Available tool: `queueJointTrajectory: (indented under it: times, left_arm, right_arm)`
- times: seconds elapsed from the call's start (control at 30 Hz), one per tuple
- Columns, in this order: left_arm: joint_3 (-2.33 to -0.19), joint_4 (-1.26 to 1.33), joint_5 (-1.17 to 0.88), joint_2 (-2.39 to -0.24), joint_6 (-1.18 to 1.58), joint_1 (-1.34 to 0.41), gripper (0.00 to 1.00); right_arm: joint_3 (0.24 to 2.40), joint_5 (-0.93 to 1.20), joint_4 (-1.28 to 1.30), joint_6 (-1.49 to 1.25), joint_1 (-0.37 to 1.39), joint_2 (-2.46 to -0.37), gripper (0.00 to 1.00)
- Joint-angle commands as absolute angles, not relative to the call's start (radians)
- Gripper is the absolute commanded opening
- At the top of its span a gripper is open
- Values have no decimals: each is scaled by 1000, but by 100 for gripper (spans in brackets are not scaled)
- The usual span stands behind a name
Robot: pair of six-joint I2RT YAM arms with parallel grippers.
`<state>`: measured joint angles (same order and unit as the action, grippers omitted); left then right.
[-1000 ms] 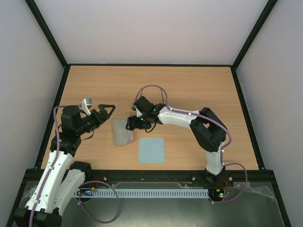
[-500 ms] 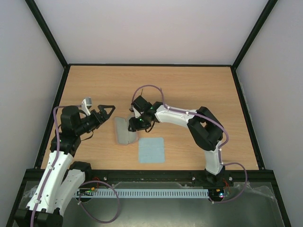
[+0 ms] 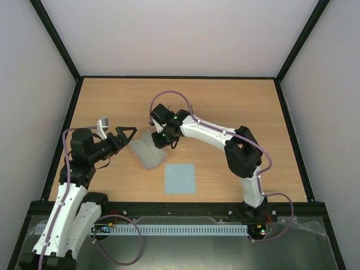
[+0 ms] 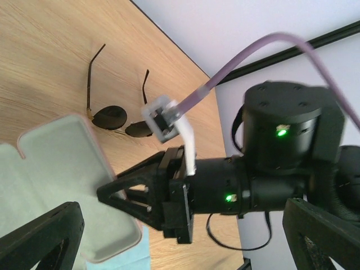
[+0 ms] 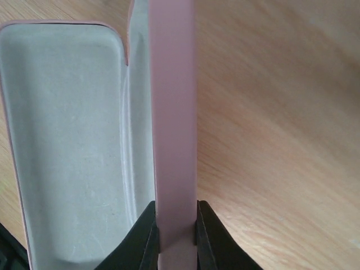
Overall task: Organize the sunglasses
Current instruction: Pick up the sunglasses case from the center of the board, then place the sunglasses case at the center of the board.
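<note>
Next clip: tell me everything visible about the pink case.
The case is a rounded-rectangle clamshell, pink outside with a pale, felt-like lining. It lies open on the table, one half flat with its lining up, the other held up on edge. The right hand is shut on that raised half's rim.

A pink case (image 3: 144, 153) lies open on the wooden tabletop (image 3: 236, 101), left of centre and turned at a slant, its pale grey lining (image 5: 73, 140) facing up and one pink half standing on edge. A light blue square cloth (image 3: 180, 178) lies flat near it, toward the near edge, not touching it. Pale walls and black frame bars enclose the tabletop.
</note>
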<state>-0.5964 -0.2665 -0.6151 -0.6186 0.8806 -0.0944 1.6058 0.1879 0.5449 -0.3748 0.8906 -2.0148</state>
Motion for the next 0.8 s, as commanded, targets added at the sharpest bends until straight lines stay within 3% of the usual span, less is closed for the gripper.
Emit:
queueJointTrajectory:
  times: [0.0, 0.2, 0.33, 0.77]
  left_arm:
    - [-571, -229, -670, -599, 907, -85, 99]
    - [-565, -226, -688, -582, 911, -83, 100]
    - [-566, -241, -699, -575, 901, -79, 100]
    - [-583, -300, -674, -585, 873, -69, 100]
  right_arm:
    - [1726, 64, 739, -232, 897, -2004, 9]
    - [1731, -190, 795, -41, 910, -1948, 2]
    - [1646, -269, 711, 65, 912, -1886, 4]
    - [1473, -137, 552, 410, 892, -1806, 11]
